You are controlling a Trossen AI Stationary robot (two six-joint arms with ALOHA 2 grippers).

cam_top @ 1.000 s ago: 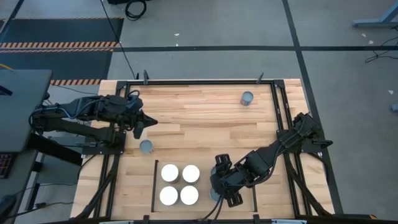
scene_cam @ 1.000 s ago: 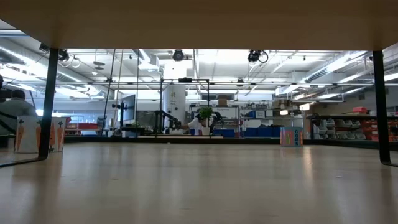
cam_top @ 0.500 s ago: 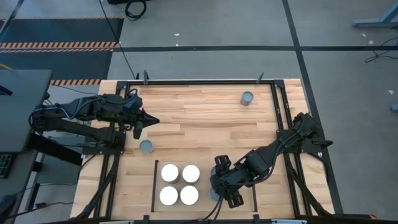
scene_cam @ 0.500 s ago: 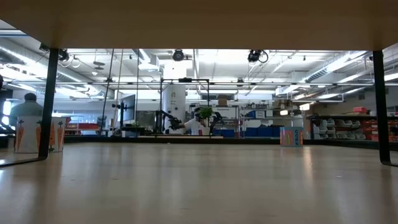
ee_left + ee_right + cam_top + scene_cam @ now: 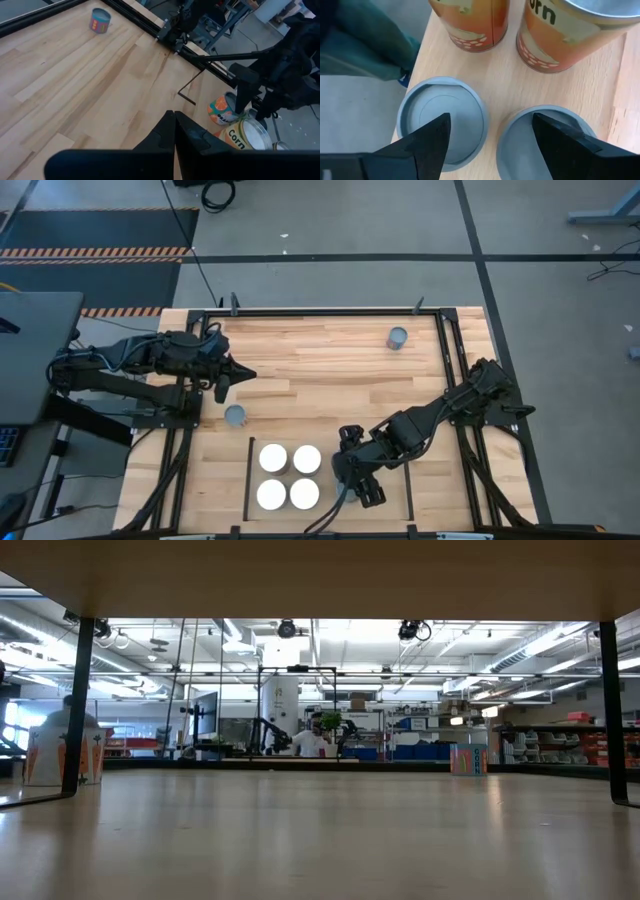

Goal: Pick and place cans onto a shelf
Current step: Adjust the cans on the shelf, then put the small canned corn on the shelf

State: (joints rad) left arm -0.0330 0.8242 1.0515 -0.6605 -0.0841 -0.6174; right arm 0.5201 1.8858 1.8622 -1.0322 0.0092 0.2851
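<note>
cans (image 5: 289, 476): four white-topped stand grouped on the shelf (image 5: 330, 450), two grey ones (image 5: 442, 125) below the right gripper (image 5: 490, 127) | right gripper: fingers spread, empty, step looks like release/retreat | next: fetch a loose can (image 5: 235, 416) | left gripper (image 5: 236, 376): fingers together, waiting near it

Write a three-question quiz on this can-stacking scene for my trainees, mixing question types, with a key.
1. True or false: the left tool is holding a can.
2. How many white-topped cans stand together on the shelf?
A. two
B. four
C. six
3. Fill in: the lone can far from both arms sits near the table's ____ edge, opposite the shelf.

Key:
1. False. It hovers shut and empty over bare table, near a grey-topped can.
2. B
3. Far. The right tool, open, is over the shelf.
</note>
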